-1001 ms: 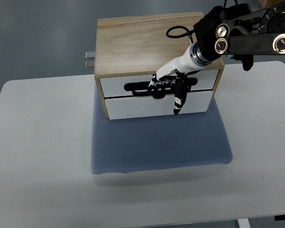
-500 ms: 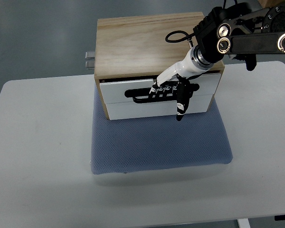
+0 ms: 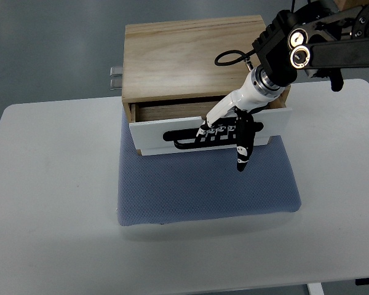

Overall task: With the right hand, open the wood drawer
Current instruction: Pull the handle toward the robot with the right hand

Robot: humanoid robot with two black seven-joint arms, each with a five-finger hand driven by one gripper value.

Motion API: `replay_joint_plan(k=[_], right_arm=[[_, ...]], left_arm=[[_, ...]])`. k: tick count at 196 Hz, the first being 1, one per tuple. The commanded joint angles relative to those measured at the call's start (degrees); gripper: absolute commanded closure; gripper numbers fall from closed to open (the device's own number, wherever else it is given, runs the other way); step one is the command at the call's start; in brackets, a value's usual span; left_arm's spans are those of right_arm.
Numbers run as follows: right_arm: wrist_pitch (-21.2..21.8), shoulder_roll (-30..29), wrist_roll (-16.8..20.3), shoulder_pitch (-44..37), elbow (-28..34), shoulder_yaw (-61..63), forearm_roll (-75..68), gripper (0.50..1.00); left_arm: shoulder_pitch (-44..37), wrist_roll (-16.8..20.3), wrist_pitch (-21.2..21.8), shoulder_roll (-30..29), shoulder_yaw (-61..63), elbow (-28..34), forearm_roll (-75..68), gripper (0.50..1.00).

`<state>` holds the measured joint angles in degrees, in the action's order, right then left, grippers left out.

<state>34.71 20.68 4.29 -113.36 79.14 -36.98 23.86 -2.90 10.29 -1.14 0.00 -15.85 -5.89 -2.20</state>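
Observation:
A wooden box (image 3: 184, 58) with white-fronted drawers stands on a blue mat (image 3: 206, 187). Its upper drawer (image 3: 154, 132) is pulled partly out, and its wooden inside (image 3: 169, 112) shows. My right hand (image 3: 224, 130) comes in from the upper right, its fingers hooked over the drawer's black handle (image 3: 181, 136). One black-and-white finger (image 3: 242, 153) points down past the drawer front. The left arm is not in view.
The box and mat sit on a white table (image 3: 49, 196). A small metal bracket (image 3: 115, 77) sticks out at the box's left rear. The table's front edge (image 3: 184, 287) lies near the bottom of the picture.
My right hand has pulled the upper drawer out toward the front; the drawer front has moved down in the picture and the gap behind it has widened.

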Motion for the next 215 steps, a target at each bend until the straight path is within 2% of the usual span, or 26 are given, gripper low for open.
replay_joint_plan(k=[1, 130, 160, 215], right_arm=[[0.29, 0.41, -0.51, -0.02, 1.62, 0.07, 0.05, 0.560], [0.29, 1.65, -1.04, -1.25, 4.79, 1.82, -0.13, 0.560], [0.29, 2.44, -2.62, -1.25, 7.08, 1.82, -0.13, 0.560], [0.29, 2.97, -2.80, -1.16, 7.87, 1.91, -0.13, 0.560]], left_arm=[[0.00, 0.00, 0.00, 0.00, -0.06, 0.00, 0.00, 0.500], [0.00, 0.00, 0.00, 0.00, 0.03, 0.00, 0.00, 0.500], [0.00, 0.00, 0.00, 0.00, -0.06, 0.00, 0.00, 0.500], [0.00, 0.00, 0.00, 0.00, 0.03, 0.00, 0.00, 0.500]])
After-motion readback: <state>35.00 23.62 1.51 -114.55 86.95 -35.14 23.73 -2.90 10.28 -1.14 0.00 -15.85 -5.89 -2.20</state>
